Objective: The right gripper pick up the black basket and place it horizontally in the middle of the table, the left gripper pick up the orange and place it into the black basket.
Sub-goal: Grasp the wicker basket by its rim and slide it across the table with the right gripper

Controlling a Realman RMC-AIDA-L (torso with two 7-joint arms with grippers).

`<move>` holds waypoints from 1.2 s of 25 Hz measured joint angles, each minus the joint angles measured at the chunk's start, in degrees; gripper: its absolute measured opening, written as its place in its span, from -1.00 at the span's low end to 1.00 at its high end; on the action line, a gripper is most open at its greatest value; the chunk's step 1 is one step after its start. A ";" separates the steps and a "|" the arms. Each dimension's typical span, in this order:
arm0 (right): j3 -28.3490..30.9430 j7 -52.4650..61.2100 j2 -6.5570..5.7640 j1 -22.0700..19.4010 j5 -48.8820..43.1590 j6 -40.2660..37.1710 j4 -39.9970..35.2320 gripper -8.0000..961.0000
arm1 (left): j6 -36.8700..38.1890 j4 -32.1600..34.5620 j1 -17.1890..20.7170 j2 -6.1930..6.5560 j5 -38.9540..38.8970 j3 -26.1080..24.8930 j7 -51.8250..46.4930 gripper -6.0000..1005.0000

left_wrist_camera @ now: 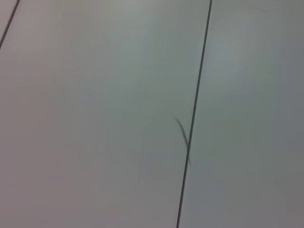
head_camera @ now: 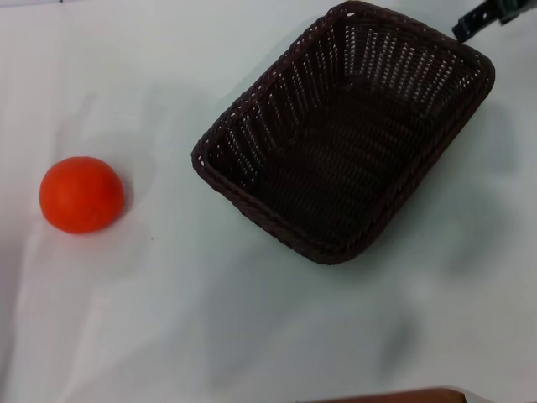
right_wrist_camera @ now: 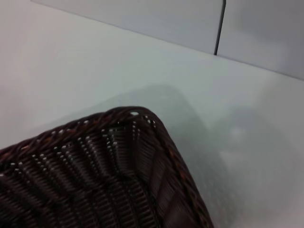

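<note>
The black basket (head_camera: 348, 134) sits empty on the table (head_camera: 252, 319), right of the middle, turned at a slant. One of its corners also shows in the right wrist view (right_wrist_camera: 118, 175). The orange (head_camera: 81, 194) rests on the cloth at the left, well apart from the basket. My right gripper (head_camera: 487, 17) shows only as a dark tip at the top right, just beyond the basket's far right corner. My left gripper is out of view; the left wrist view shows only a plain grey panelled surface (left_wrist_camera: 95, 118).
A brown edge (head_camera: 394, 396) shows at the bottom of the head view. A grey wall panel (right_wrist_camera: 266, 28) stands behind the table's far edge. White cloth lies between the orange and the basket.
</note>
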 joint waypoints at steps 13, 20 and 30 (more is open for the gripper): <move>-0.50 -3.13 0.31 -1.72 4.35 -16.70 12.46 0.46 | 0.07 0.00 -0.77 0.00 0.00 0.01 0.00 0.65; -0.77 -5.29 0.16 -1.15 8.66 -21.65 17.31 0.47 | 0.19 0.00 -1.09 -0.08 0.00 -0.01 0.00 0.65; -0.87 -6.29 0.47 -0.64 9.57 -23.32 20.43 0.27 | 0.85 0.00 -1.24 0.00 -0.28 -0.27 0.34 0.65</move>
